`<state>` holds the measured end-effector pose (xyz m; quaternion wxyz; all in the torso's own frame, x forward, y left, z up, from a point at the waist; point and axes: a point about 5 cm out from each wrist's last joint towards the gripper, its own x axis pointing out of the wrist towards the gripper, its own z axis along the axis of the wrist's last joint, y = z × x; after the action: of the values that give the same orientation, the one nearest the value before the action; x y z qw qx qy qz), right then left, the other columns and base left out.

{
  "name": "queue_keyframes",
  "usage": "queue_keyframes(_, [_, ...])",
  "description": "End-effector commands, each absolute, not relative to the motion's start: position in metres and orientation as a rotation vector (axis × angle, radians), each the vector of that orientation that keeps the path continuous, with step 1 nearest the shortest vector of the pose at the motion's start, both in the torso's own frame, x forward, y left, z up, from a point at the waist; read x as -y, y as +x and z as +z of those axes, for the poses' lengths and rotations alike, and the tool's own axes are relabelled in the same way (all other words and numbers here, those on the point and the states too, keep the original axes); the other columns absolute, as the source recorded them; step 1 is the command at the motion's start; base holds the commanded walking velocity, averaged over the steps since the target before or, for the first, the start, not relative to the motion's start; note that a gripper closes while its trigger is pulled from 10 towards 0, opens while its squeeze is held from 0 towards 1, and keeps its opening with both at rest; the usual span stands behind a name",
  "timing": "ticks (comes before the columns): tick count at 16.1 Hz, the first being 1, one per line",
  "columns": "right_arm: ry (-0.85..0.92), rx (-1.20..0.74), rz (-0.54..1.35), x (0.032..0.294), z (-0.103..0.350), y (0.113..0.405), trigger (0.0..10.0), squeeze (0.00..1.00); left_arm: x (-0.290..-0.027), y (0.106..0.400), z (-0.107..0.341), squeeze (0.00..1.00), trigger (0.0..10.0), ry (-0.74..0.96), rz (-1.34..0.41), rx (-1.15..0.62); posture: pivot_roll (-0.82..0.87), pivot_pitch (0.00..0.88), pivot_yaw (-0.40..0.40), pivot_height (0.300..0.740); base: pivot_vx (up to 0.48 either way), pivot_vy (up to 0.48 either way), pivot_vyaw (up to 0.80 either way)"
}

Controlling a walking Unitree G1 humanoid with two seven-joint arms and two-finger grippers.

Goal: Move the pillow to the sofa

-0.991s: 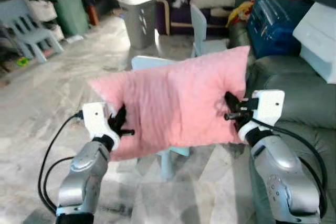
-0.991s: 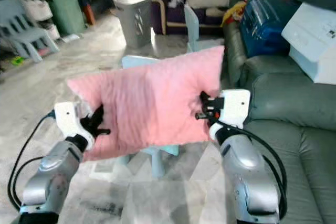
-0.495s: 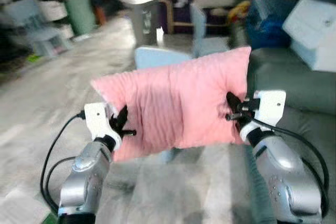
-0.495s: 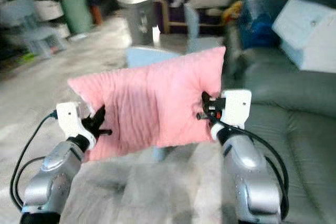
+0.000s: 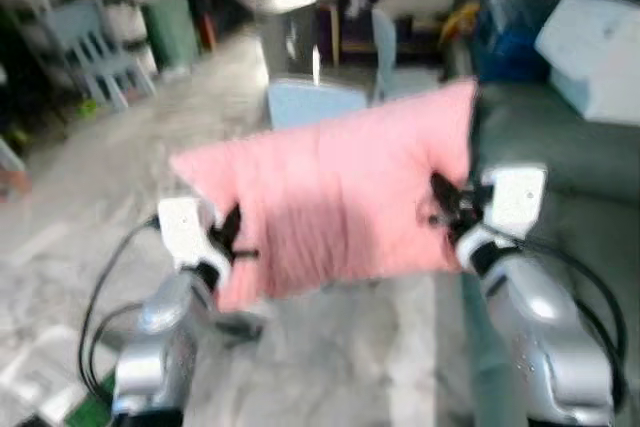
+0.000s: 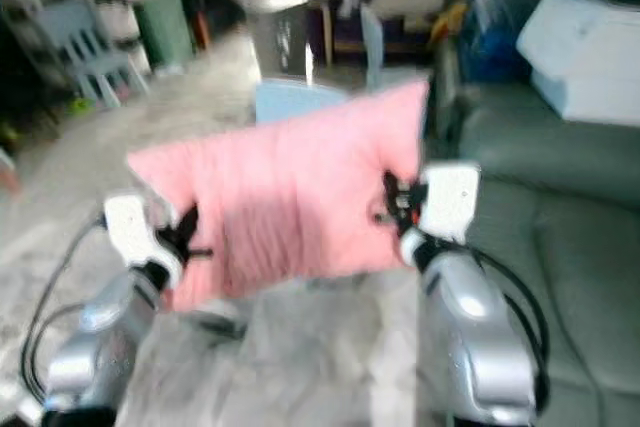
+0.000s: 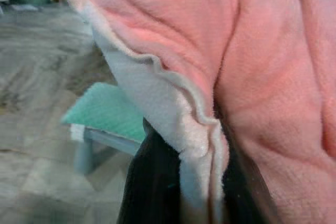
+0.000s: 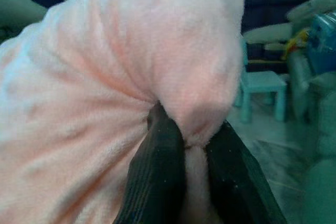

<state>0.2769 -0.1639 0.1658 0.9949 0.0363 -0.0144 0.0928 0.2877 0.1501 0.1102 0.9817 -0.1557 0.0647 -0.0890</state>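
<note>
Swinging round now, the head camera has blurred and the room has slid across, yet both pinches hold. Left gripper (image 5: 232,243) nips the soft pink fleece pillow (image 5: 335,195) at its near-left hem; right gripper (image 5: 444,209) clamps a fold at its right edge. Pillow rides mid-air, stretched between them. Carrying step; next, a turn right to lower it onto the grey-green leather sofa (image 5: 575,209), where a blue bin (image 5: 505,35) holds unclear clutter.

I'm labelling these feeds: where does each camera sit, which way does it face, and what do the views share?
Left eye: head, facing forward and down; both arms hold the pink pillow, grey sofa on the right.
Right eye: same scene, stereo twin.
Left wrist: along the left gripper, pinching the pillow's edge.
Right wrist: along the right gripper, pinching a fold.
All four share the pillow.
</note>
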Motion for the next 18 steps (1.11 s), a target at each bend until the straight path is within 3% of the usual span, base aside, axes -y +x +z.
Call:
queue_keyframes(1, [0.079, 0.068, 0.186, 0.1624, 0.1743, 0.2782, 10.0, 0.00, -0.1515, 0.2914, 0.1173, 0.00, 10.0, -0.304, -0.180, -0.106, -0.19, 0.000, 0.053, 0.740, 0.000, 0.371, 0.00])
queue_keyframes(18, [0.079, 0.074, 0.184, 0.1603, 0.1748, 0.2799, 10.0, 0.00, -0.1504, 0.2944, 0.1170, 0.00, 10.0, -0.289, -0.197, -0.118, -0.20, 0.000, 0.063, 0.740, 0.000, 0.472, 0.00])
